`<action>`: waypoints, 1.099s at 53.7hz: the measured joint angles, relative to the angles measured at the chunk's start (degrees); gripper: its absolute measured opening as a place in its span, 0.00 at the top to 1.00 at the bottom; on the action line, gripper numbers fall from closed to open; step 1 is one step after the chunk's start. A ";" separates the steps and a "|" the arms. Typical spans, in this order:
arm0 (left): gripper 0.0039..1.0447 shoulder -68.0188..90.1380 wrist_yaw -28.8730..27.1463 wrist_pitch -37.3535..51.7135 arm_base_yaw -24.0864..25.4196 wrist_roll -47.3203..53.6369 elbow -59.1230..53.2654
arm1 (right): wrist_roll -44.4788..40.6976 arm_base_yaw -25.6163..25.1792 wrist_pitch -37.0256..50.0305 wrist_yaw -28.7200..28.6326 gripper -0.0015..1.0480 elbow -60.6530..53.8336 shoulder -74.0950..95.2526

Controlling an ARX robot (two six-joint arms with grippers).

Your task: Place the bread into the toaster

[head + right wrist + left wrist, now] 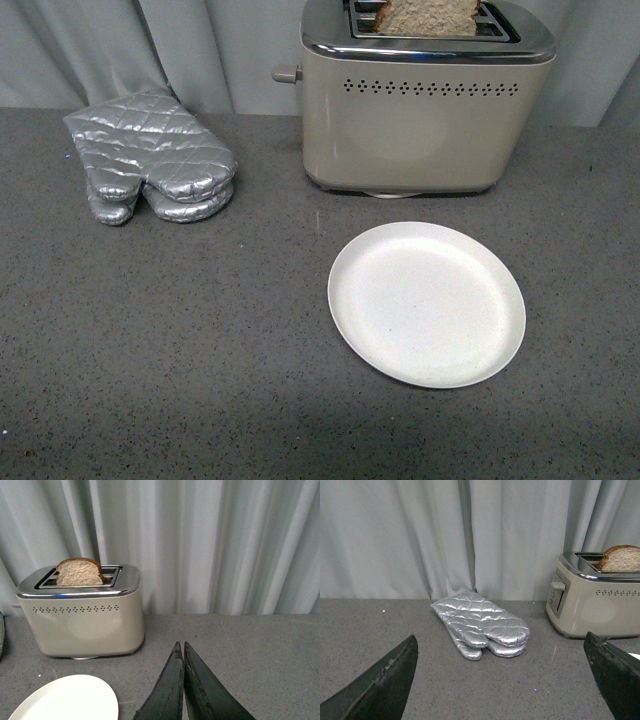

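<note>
Ahead-left of my clenched right hand (183, 680), the bread (79, 573) stands upright in the toaster (82, 612); left hand (505, 680) released.

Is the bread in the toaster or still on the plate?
In: the bread stands in a slot of the toaster; the plate is bare.

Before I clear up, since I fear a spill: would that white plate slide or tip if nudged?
The plate looks shallow and lies flat on the countertop, so tipping seems unlikely. Its smooth, empty surface suggests it is light and would probably slide.
</note>
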 joint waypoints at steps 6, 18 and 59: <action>0.06 0.00 0.00 0.00 0.00 0.00 0.00 | 0.00 0.00 -2.84 0.00 0.99 0.00 -2.84; 0.06 0.00 0.00 0.00 0.00 0.00 0.00 | 0.00 0.00 -7.34 0.00 0.99 0.00 -7.43; 0.06 0.00 -0.02 -0.02 0.00 0.00 0.00 | -0.07 0.00 -21.38 -0.13 0.61 0.04 -21.11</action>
